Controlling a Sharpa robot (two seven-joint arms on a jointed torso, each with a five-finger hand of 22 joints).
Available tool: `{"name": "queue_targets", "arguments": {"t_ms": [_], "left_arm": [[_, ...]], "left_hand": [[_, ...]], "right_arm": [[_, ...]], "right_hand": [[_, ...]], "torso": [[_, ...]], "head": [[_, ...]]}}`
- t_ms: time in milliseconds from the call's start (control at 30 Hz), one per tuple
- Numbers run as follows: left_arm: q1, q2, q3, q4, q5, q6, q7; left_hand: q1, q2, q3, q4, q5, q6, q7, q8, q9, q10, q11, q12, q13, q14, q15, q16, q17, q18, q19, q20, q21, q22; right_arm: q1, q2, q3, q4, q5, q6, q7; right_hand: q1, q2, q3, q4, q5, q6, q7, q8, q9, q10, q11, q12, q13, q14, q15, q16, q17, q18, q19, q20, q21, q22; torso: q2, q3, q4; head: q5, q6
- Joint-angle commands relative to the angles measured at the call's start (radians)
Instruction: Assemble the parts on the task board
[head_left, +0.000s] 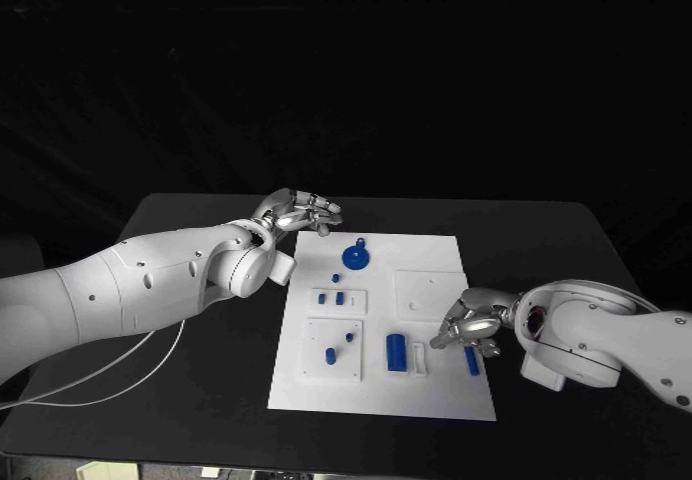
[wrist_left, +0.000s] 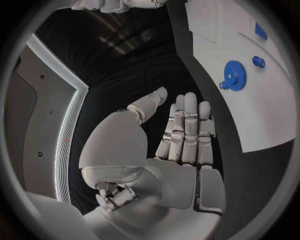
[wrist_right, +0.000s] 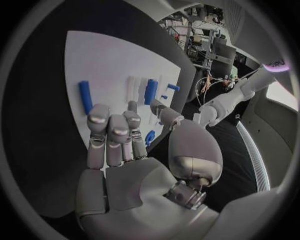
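The task board (head_left: 433, 330) lies in the middle of the black tabletop (head_left: 548, 230), and assembly looks barely begun. A blue gear (head_left: 355, 260) sits near the board's far edge. A blue cylinder (head_left: 397, 351) and a blue peg (head_left: 472, 361) lie loose toward its near edge, with smaller blue pieces (head_left: 336, 297) in the left-hand recesses. The left hand (head_left: 300, 213) hovers over the board's far left corner with its fingers extended side by side, holding nothing. The right hand (head_left: 470, 325) hangs above the board's right side, just beyond the peg, its fingers loosely bent and empty. Most parts likely still need seating.
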Motion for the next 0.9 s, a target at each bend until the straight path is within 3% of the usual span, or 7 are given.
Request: {"name": "queue_targets", "arguments": {"t_ms": [33, 167, 233, 400, 567, 767, 900], "left_arm": [[0.001, -0.002, 0.001, 0.005, 0.005, 0.020, 0.015], [0.001, -0.004, 0.000, 0.008, 0.006, 0.020, 0.015], [0.001, -0.002, 0.000, 0.008, 0.006, 0.018, 0.015], [0.001, -0.002, 0.000, 0.015, 0.007, 0.020, 0.015], [0.001, -0.002, 0.000, 0.014, 0.013, 0.025, 0.021], [0.001, -0.004, 0.000, 0.015, 0.014, 0.028, 0.023], [0.001, -0.005, 0.000, 0.015, 0.015, 0.029, 0.023]], "left_hand": [[-0.010, -0.003, -0.002, 0.003, -0.004, -0.008, 0.000, 0.005, 0.000, -0.004, 0.001, -0.005, 0.001, 0.002, 0.008, -0.003, 0.001, 0.002, -0.002, -0.002, -0.004, 0.002], [-0.013, -0.004, -0.004, 0.005, -0.004, -0.008, 0.000, 0.005, 0.000, -0.004, 0.001, -0.005, 0.001, 0.003, 0.008, -0.004, 0.002, 0.002, -0.002, -0.001, -0.005, 0.002], [-0.014, -0.004, -0.004, 0.006, -0.004, -0.008, 0.000, 0.005, 0.000, -0.004, 0.001, -0.005, 0.001, 0.002, 0.008, -0.004, 0.003, 0.002, -0.002, -0.001, -0.005, 0.002], [-0.016, -0.005, -0.005, 0.007, -0.004, -0.008, 0.000, 0.005, -0.001, -0.004, 0.001, -0.005, 0.002, 0.002, 0.008, -0.005, 0.003, 0.002, -0.002, -0.001, -0.006, 0.003], [-0.031, -0.011, -0.015, 0.017, -0.014, -0.009, 0.001, 0.005, 0.000, -0.004, 0.002, -0.005, 0.002, 0.003, 0.008, -0.006, 0.007, 0.001, -0.001, -0.001, -0.007, 0.005], [-0.055, -0.021, -0.033, 0.032, -0.015, -0.010, 0.001, 0.007, 0.001, -0.005, 0.002, -0.005, 0.002, 0.001, 0.009, -0.008, 0.011, 0.002, -0.002, -0.001, -0.010, 0.008], [-0.068, -0.016, -0.062, 0.029, -0.014, -0.013, 0.001, 0.007, 0.002, -0.006, 0.002, -0.006, 0.003, 0.000, 0.008, -0.011, 0.016, 0.003, -0.004, -0.001, -0.014, 0.012]], "right_arm": [[0.008, -0.025, 0.002, -0.014, -0.002, 0.004, 0.012], [0.019, -0.058, 0.003, -0.028, -0.054, 0.039, -0.015], [0.019, -0.077, 0.003, -0.033, -0.112, 0.082, -0.024], [0.019, -0.099, 0.002, -0.029, -0.188, 0.115, -0.059], [0.019, -0.101, -0.002, -0.018, -0.208, 0.122, -0.083], [0.008, -0.087, -0.012, -0.010, -0.212, 0.100, -0.105], [-0.001, -0.074, -0.013, -0.006, -0.214, 0.090, -0.110]], "right_hand": [[0.031, 0.002, -0.018, -0.024, -0.004, -0.009, 0.003, 0.000, 0.004, 0.001, 0.005, 0.006, 0.002, 0.005, 0.002, -0.004, -0.001, 0.058, 0.000, -0.003, -0.003, 0.008], [0.054, -0.003, -0.043, -0.049, -0.004, -0.009, 0.003, 0.002, 0.009, 0.001, 0.006, 0.006, 0.001, 0.005, 0.003, -0.006, -0.001, 0.058, -0.001, 0.000, -0.006, 0.008], [0.063, -0.007, -0.051, -0.057, -0.004, -0.002, 0.001, 0.007, 0.012, 0.002, 0.004, 0.006, 0.001, 0.005, 0.002, -0.006, -0.001, 0.058, -0.001, 0.001, -0.007, 0.008], [0.076, -0.006, -0.058, -0.060, -0.005, 0.016, -0.005, 0.016, 0.020, 0.013, -0.001, 0.013, 0.003, 0.006, -0.002, -0.006, -0.001, 0.058, 0.000, 0.006, -0.008, 0.007], [0.061, -0.012, -0.064, -0.037, -0.008, 0.020, -0.007, 0.017, 0.022, 0.017, -0.003, 0.012, 0.001, 0.006, -0.004, -0.007, -0.001, 0.058, 0.001, 0.010, -0.009, 0.007], [0.045, -0.026, -0.062, -0.001, -0.009, 0.023, -0.009, 0.018, 0.024, 0.022, -0.005, 0.010, -0.001, 0.007, -0.005, -0.007, -0.001, 0.058, 0.001, 0.012, -0.010, 0.007], [0.034, -0.030, -0.064, 0.023, -0.009, 0.025, -0.010, 0.018, 0.026, 0.023, -0.006, 0.010, -0.002, 0.007, -0.006, -0.007, -0.001, 0.058, 0.002, 0.013, -0.009, 0.007]], "torso": [[0.000, -0.0003, -0.0014], [0.001, 0.0001, -0.0008], [0.001, 0.0001, 0.0003], [0.001, 0.0001, -0.0003], [0.000, -0.0006, -0.0021], [0.001, 0.0003, 0.0007], [0.001, -0.0008, 0.0006]], "head": [[-0.008, 0.001], [-0.019, 0.002], [-0.028, 0.000], [-0.034, 0.000], [-0.034, 0.000], [-0.041, -0.003], [-0.048, -0.007]]}}
